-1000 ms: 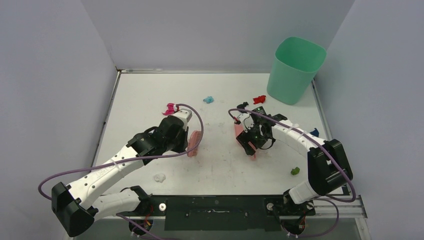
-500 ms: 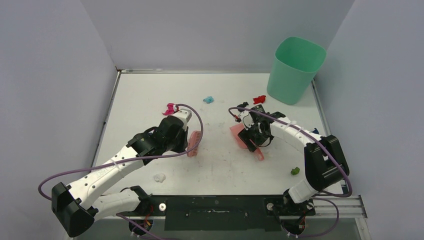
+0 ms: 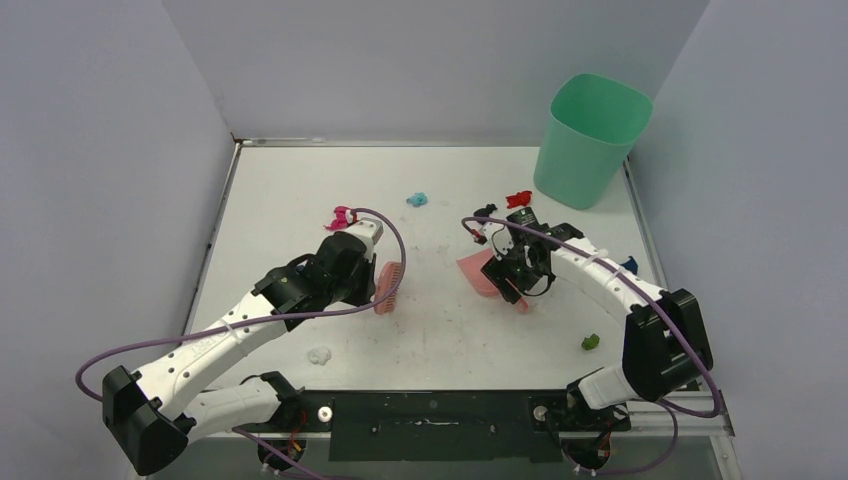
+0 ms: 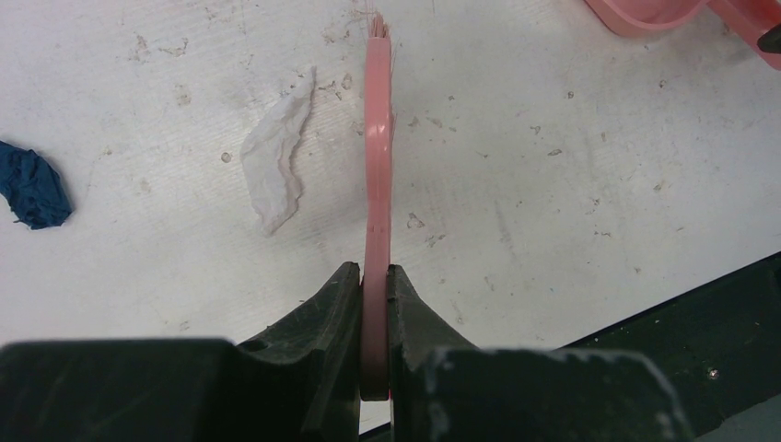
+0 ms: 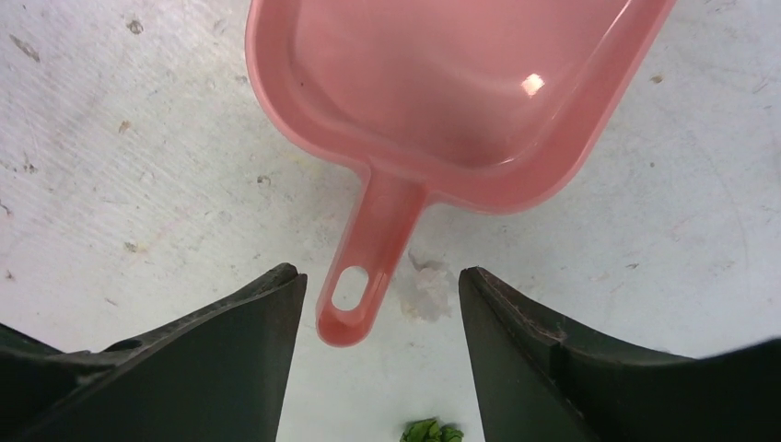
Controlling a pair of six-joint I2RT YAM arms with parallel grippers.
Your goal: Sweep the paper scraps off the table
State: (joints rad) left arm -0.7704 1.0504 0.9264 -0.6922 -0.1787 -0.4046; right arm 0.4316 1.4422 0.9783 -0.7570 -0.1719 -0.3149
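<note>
The table [image 3: 290, 180] carries paper scraps: magenta [image 3: 341, 216], light blue [image 3: 417, 199], red [image 3: 518, 199], black [image 3: 485, 211], dark blue [image 3: 628, 264], green [image 3: 590, 342], white [image 3: 319, 354]. My left gripper [image 3: 375, 280] is shut on the pink brush [image 3: 389, 285], held on edge; in the left wrist view the brush [image 4: 377, 166] stands beside a white scrap [image 4: 274, 170] and a dark blue scrap [image 4: 32, 187]. My right gripper [image 5: 379, 281] is open over the handle of the pink dustpan [image 5: 451, 83], which lies flat [image 3: 477, 272]. A green scrap [image 5: 428, 431] lies in front of it, to the right.
A mint-green bin [image 3: 590, 140] stands at the back right corner. Grey walls close in the table on the left, back and right. The black front rail [image 3: 430, 415] runs between the arm bases.
The dustpan went from tilted on edge to lying flat on the table. My right gripper shifted slightly right and now stands open over the handle. The left arm and brush have not moved.
</note>
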